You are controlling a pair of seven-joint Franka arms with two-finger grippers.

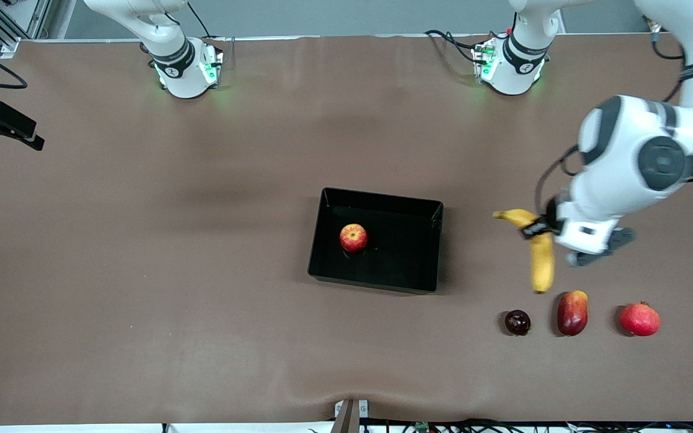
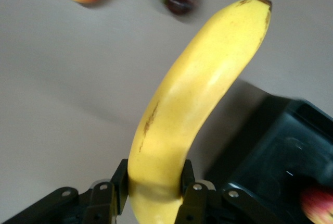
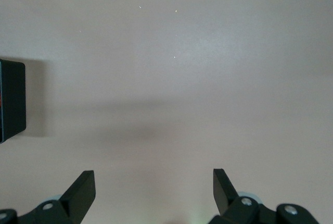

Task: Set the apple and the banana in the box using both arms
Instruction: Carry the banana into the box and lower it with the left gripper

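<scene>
Gripping the banana [image 1: 537, 243] around its middle, your left claw [image 1: 538, 229] hangs over bare tabletop [image 1: 142, 270] at about 3 o'clock from the box [image 1: 376, 239], the fruit drooping from clenched fingers [image 2: 119, 185]. Your apple [image 1: 353, 237] already sits inside the box. Your right claw [image 3: 153, 190] waits with its fingers spread wide on nothing, over bare tabletop. A dark plum [image 1: 517, 322], mango [image 1: 572, 312] and pomegranate [image 1: 639, 319] line up near the banana's low tip. You'll find no readable writing anywhere.

The box [image 1: 376, 240] looks like glossy black plastic, the banana [image 2: 192, 109] smooth-skinned, the table [image 1: 142, 240] covering matt brown.
</scene>
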